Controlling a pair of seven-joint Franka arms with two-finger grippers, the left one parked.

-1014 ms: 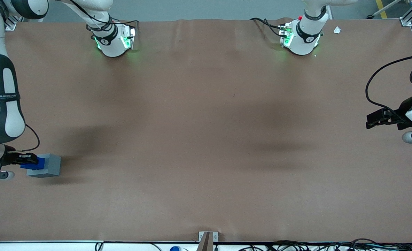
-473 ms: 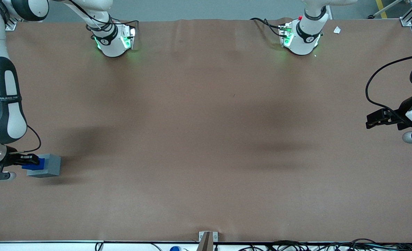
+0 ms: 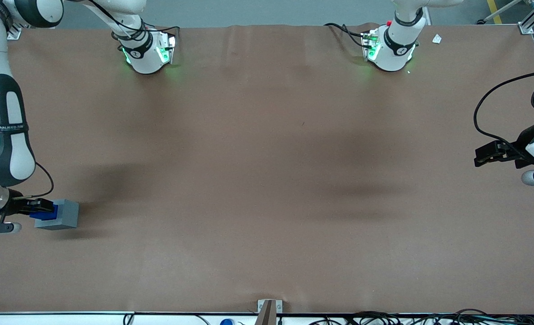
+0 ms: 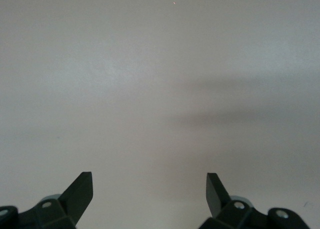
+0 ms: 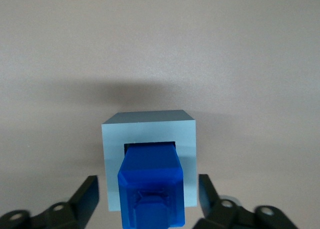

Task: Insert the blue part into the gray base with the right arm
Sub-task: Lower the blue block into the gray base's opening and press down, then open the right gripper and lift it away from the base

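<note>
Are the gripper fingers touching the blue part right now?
Apart. In the right wrist view both fingers of the gripper stand clear of the blue part, which sits in the gray base.

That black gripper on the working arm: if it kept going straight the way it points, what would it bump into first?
Probably the blue part, sitting in the gray base right between the open gripper fingers. Depth is hard to judge, but the fingers look spread wider than the base.

High front overview; close right wrist view straight onto gray base (image 5: 149, 139).
</note>
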